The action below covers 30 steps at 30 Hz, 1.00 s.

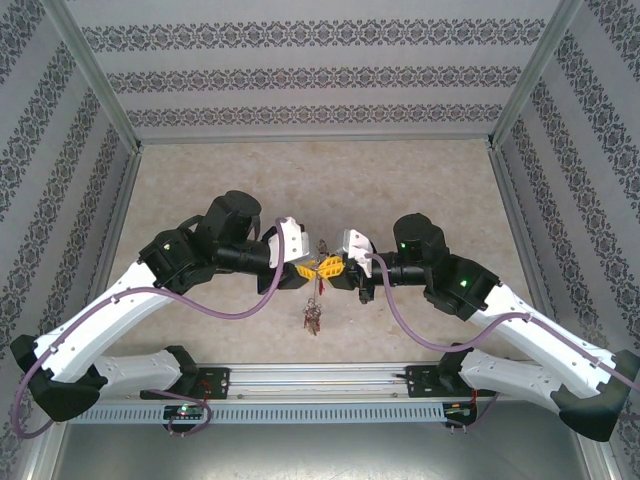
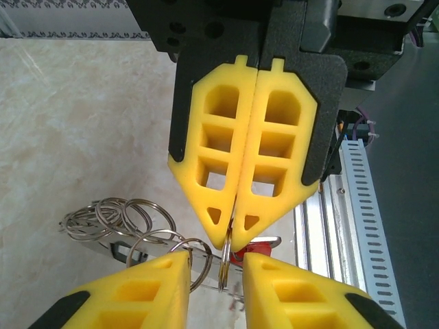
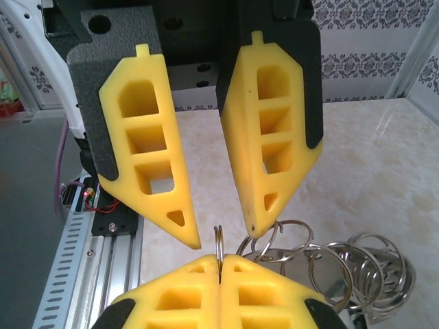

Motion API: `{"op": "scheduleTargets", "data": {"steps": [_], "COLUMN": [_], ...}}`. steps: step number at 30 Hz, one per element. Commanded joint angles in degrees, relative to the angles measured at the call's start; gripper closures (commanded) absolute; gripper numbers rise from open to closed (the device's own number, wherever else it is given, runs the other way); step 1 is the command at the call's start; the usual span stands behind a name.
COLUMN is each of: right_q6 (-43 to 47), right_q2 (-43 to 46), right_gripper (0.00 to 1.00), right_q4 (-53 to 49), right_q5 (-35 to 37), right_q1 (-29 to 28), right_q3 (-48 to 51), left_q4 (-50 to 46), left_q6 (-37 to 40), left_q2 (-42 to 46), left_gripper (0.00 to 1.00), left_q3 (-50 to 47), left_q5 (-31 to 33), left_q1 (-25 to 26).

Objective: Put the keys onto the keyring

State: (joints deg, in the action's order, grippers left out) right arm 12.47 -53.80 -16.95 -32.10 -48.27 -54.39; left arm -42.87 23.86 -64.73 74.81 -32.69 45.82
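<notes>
The keyring (image 3: 219,240) is a thin grey loop seen edge-on, and my right gripper (image 3: 219,260) is shut on it. In the left wrist view the same loop (image 2: 225,266) sticks out below the shut right gripper (image 2: 230,241). My left gripper (image 2: 218,260) is open, one finger on each side of the loop without touching it. Several small rings (image 2: 110,218) and silver keys hang off the loop, with a red tag (image 2: 266,245) just behind it. From above, the two grippers (image 1: 303,270) (image 1: 336,268) meet tip to tip over the table, and the keys (image 1: 313,318) dangle below them.
The beige tabletop (image 1: 320,180) lies under both arms. A slotted metal rail (image 1: 320,380) runs along the near edge. Patterned walls (image 1: 320,70) with metal posts enclose the back and sides.
</notes>
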Motion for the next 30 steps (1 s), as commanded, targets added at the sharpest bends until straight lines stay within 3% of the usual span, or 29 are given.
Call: {"op": "scheduleTargets", "data": {"steps": [1,5,8,17,20,24,30], "right_q6": [1.06,1.06,0.98,0.71,0.71,0.63,0.49], "right_q2": [0.02,-0.06,0.34,1.33,1.33,1.46,1.77], "right_gripper": [1.00,1.00,1.00,1.00,1.00,1.00,1.00], "right_q4": [3.68,4.03,4.16,5.19,5.44,5.69,6.30], "right_q5": [-1.92,-2.00,-1.88,-1.63,-1.74,-1.92,-1.58], "right_q1": [-0.68,-0.73,-0.68,-0.68,-0.68,-0.66,-0.68], "right_q3": [-2.21,-2.07,-1.84,-1.17,-1.13,-0.99,-0.71], "left_q4": [-0.37,-0.92,-1.81,-2.35,-2.06,-1.51,-1.85], "left_q6": [1.65,2.01,2.43,2.25,1.95,1.65,1.86], "left_q2": [-0.03,-0.71,-1.11,-1.23,-1.45,-1.54,-1.88], "left_gripper": [0.75,0.82,1.00,1.00,0.93,0.92,1.00], "left_q3": [-0.09,0.11,0.69,0.61,0.17,-0.14,0.07], "left_q5": [0.39,0.61,0.52,1.06,1.35,1.12,-0.51], "left_q1": [1.11,1.36,1.86,2.25,2.35,2.35,2.34]}}
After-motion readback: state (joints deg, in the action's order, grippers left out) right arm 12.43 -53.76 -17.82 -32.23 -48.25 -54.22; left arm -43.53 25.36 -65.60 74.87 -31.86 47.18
